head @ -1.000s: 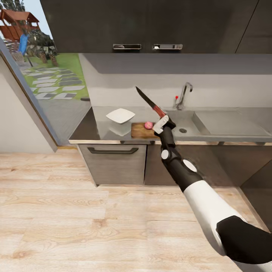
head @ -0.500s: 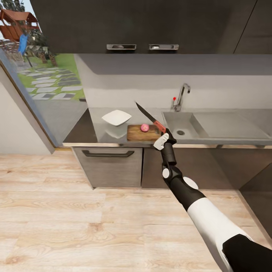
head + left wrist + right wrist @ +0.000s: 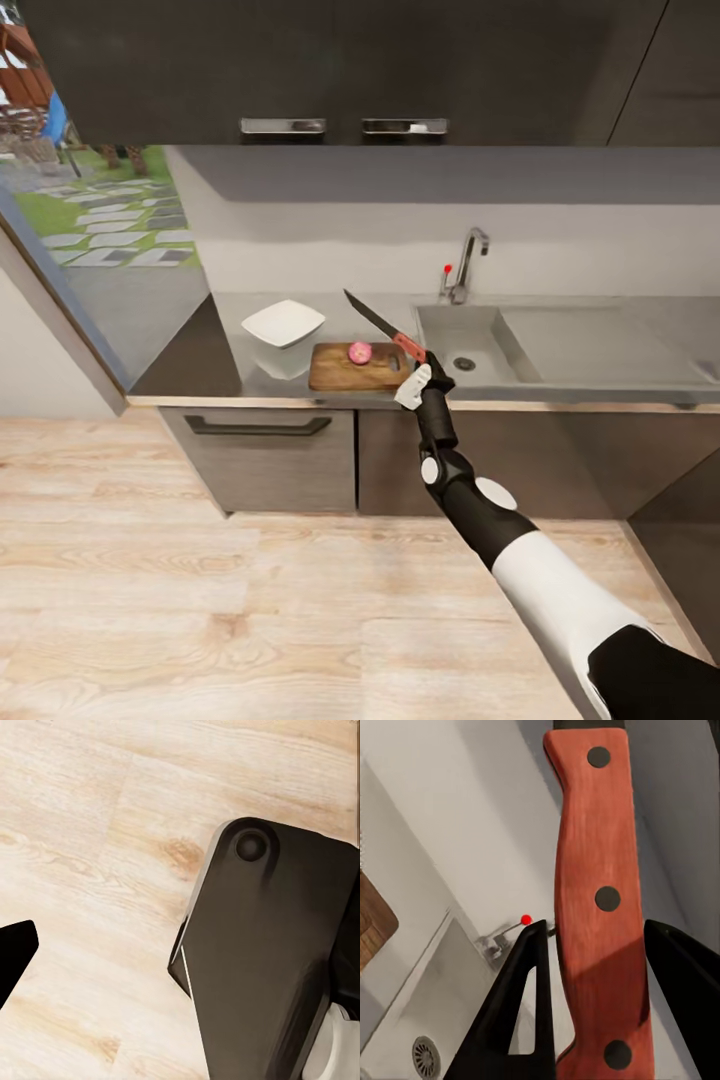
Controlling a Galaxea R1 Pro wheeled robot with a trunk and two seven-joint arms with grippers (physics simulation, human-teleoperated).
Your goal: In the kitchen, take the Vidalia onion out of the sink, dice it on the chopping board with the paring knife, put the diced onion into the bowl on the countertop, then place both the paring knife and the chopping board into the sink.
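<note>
A: What is held by the right gripper (image 3: 424, 366)?

B: The red-handled, dark-bladed paring knife (image 3: 382, 327) is clamped. At frame centre, the small pinkish-red onion (image 3: 359, 352) is seen on the brown wooden chopping board (image 3: 345, 369).

A: The left gripper?

B: It holds nothing.

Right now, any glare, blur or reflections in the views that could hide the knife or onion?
Head view: soft render, even light; the bowl mirrors faintly on the glossy countertop; the Vidalia onion and paring knife stay clear. Right wrist view: the knife's red handle is sharp in the right pincer, its lower part shaded. Left wrist view: wood floor, no glare.
</note>
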